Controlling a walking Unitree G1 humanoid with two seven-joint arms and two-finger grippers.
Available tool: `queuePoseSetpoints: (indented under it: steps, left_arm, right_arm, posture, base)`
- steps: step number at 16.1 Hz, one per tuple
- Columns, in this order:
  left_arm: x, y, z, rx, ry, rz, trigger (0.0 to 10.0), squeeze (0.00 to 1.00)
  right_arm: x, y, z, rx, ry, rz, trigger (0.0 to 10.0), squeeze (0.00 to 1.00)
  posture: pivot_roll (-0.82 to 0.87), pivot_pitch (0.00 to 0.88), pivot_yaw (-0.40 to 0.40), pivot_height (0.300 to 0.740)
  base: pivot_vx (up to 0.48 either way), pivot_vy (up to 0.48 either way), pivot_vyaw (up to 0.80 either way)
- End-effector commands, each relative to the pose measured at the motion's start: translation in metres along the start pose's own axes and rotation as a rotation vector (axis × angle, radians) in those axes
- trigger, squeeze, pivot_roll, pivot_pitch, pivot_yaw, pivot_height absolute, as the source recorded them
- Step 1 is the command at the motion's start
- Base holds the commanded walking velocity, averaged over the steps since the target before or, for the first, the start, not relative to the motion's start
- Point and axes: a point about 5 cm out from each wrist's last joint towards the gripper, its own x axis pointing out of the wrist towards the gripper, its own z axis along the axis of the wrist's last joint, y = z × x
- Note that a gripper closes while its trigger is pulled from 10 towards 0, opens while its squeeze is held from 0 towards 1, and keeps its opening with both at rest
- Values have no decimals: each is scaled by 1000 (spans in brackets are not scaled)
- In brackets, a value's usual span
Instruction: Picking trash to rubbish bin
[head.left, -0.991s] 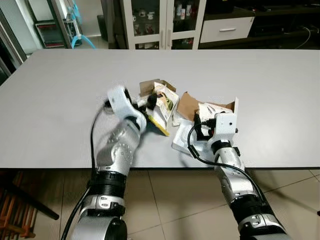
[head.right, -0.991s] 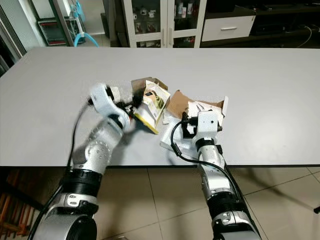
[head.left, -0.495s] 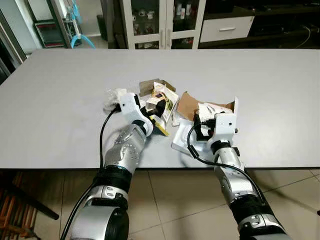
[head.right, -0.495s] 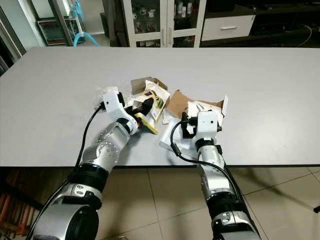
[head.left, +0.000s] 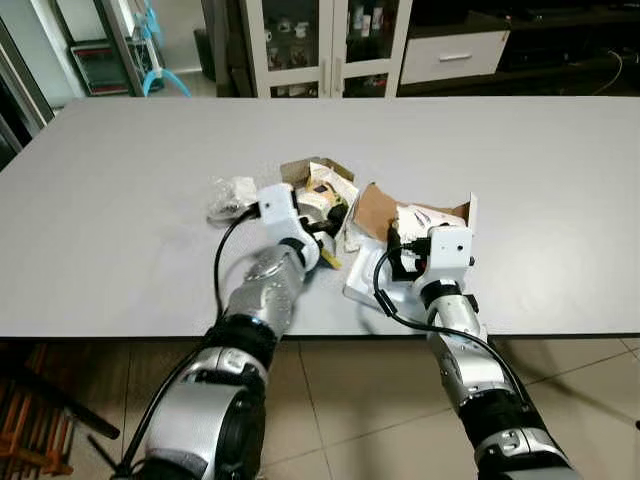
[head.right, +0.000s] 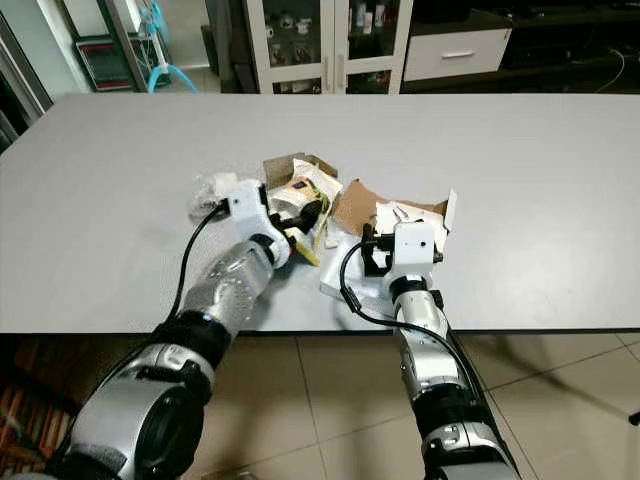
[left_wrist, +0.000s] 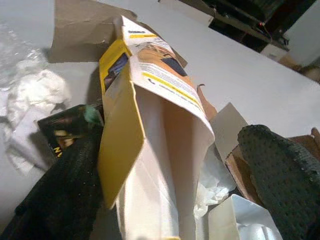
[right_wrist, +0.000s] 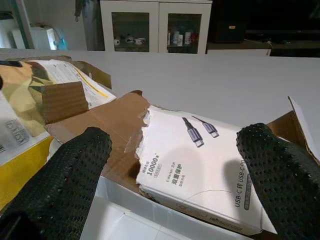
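Change: the left arm is now further to the right than a second ago, so its gripper sits deeper in the trash pile; the right arm has not moved.
Left gripper (left_wrist: 165, 165): fingers spread wide, one either side of the open end of the yellow-and-white carton (left_wrist: 150, 120); nothing is clamped. One finger (left_wrist: 65, 185) lies along the carton's yellow side, the other (left_wrist: 285, 180) stands apart from it.
Right gripper (right_wrist: 172, 165): fingers well apart and holding nothing, poised over the torn white cable box (right_wrist: 200, 160), which lies on brown cardboard (right_wrist: 107, 125).
Trash: piled together near the front edge of the grey table (head.left: 120, 170). The carton (head.left: 325, 205) is at the pile's left, the torn cardboard box (head.left: 375, 212) with the white cable box (head.left: 425, 218) at its right, and a crumpled clear plastic wrapper (head.left: 232, 193) just to the carton's left.
Small dark packet (left_wrist: 65, 127): beside the carton, against white crumpled paper (left_wrist: 35, 107).
Background: a white cabinet with glass doors (head.left: 325, 45) stands beyond the table.
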Motion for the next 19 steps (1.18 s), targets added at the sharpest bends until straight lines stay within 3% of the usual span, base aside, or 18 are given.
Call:
queuePoseSetpoints:
  steps: [1,5,6,7,19]
  left_arm:
    - [3,-7,4,35,-8,-16,10000,0]
    - [7,-10,7,126,-7,25,10000,0]
    - [8,-11,7,143,-8,28,5686,0]
    - [8,-11,5,136,-1,32,0,0]
    - [8,-14,2,151,-3,25,0,0]
  right_arm:
    - [0,1,2,-4,-11,-8,10000,0]
    - [1,-1,3,-3,-14,-13,10000,0]
    - [1,-2,3,-3,-15,-14,10000,0]
    - [1,-2,3,-4,-15,-15,10000,0]
    - [2,1,3,-1,-8,4,10000,0]
  posture:
    - [-71,0,56,740]
    - [-76,0,52,740]
    - [-75,0,50,740]
    - [-70,0,47,740]
    - [-60,8,45,740]
  base:
    - [0,0,0]
    - [0,0,0]
    - [0,0,0]
    - [0,0,0]
    - [0,0,0]
